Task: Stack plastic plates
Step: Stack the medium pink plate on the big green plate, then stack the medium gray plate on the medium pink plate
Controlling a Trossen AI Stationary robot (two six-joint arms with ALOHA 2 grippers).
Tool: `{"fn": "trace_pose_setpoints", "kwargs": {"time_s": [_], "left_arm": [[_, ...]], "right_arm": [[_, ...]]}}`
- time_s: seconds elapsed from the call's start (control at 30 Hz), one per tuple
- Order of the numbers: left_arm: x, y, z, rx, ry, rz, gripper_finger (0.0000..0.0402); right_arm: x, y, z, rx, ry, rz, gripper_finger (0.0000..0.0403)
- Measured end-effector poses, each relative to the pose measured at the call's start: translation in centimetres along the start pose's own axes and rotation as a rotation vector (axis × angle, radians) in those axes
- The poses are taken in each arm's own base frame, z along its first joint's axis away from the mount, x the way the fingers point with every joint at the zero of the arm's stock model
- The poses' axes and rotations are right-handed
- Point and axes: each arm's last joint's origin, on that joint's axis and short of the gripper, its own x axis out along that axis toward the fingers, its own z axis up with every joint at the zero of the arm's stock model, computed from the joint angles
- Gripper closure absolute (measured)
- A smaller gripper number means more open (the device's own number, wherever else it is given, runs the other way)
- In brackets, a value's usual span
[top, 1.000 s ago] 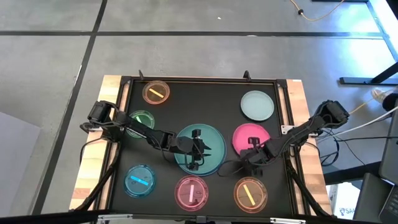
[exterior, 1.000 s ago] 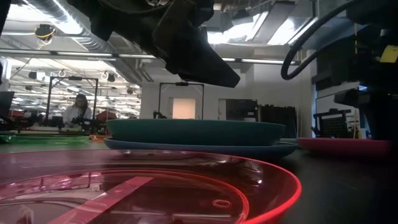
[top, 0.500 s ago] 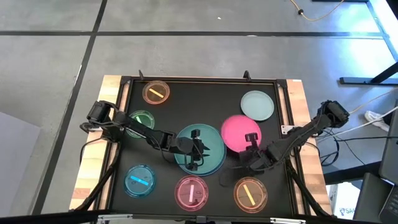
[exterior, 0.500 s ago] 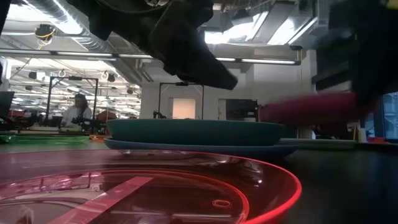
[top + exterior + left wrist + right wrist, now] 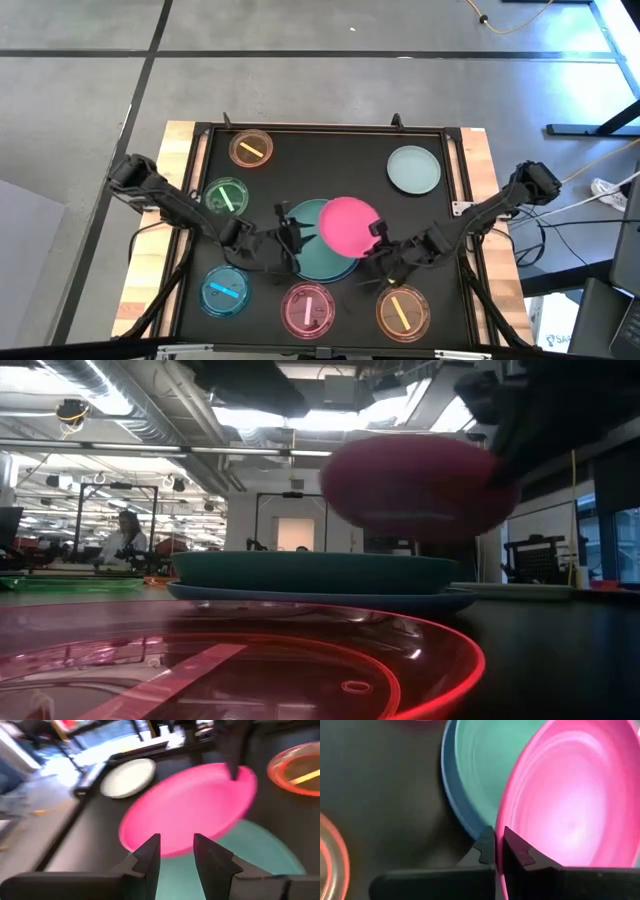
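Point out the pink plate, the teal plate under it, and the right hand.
pink plate (image 5: 347, 224), high view, its centre.
teal plate (image 5: 312, 257), high view, bare left part.
right hand (image 5: 498, 842), right wrist view, between fingertips at the pink plate's rim.

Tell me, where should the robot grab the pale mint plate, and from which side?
Probably by its thin rim. The pale mint plate lies flat and alone at the tray's far right, so only its edge gives two fingers something to pinch. Its right side is nearest the right arm, though the right gripper is pinching the pink plate by the rim above the teal plate.
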Motion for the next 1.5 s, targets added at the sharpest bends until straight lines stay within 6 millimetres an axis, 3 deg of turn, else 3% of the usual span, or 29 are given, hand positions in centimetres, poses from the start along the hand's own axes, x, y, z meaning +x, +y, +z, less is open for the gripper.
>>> {"fn": "trace_pose_setpoints", "kwargs": {"time_s": [0.27, 0.47, 0.7, 0.9, 1.07, 1.2, 1.33, 1.5], "left_arm": [[0.5, -0.6, -0.7, 0.04, 0.019, 0.098, 0.0292], [0.7, -0.4, -0.8, 0.04, 0.031, 0.096, 0.0292], [0.7, -0.5, -0.8, 0.035, 0.028, 0.095, 0.0292], [0.7, -0.5, -0.8, 0.03, 0.025, 0.095, 0.0292], [0.7, -0.5, -0.8, 0.01, 0.025, 0.095, 0.0292], [0.8, -0.6, -0.8, 0.002, 0.027, 0.05, 0.0292], [1.3, -0.8, -0.9, -0.019, 0.032, -0.029, 0.0292], [3.3, -1.2, -1.7, -0.031, 0.045, -0.08, 0.0292]], "right_arm": [[2.6, -2.8, 0.6, 0.092, -0.288, 0.131, 0.0401], [5.4, -3.0, -0.3, 0.113, -0.218, 0.185, 0.04], [6.9, -2.5, -0.4, 0.124, -0.205, 0.187, 0.0398], [7.2, -2.4, -0.3, 0.155, -0.211, 0.188, 0.0332], [4.9, -3.3, 0.5, 0.15, -0.18, 0.19, 0.0273], [2.0, -3.9, -0.3, 0.165, -0.101, 0.18, 0.0251], [-0.8, -4.6, -2.2, 0.223, 0.037, 0.057, 0.0247], [-2.4, -5.1, -5.7, 0.306, 0.189, -0.167, 0.0247]]}}
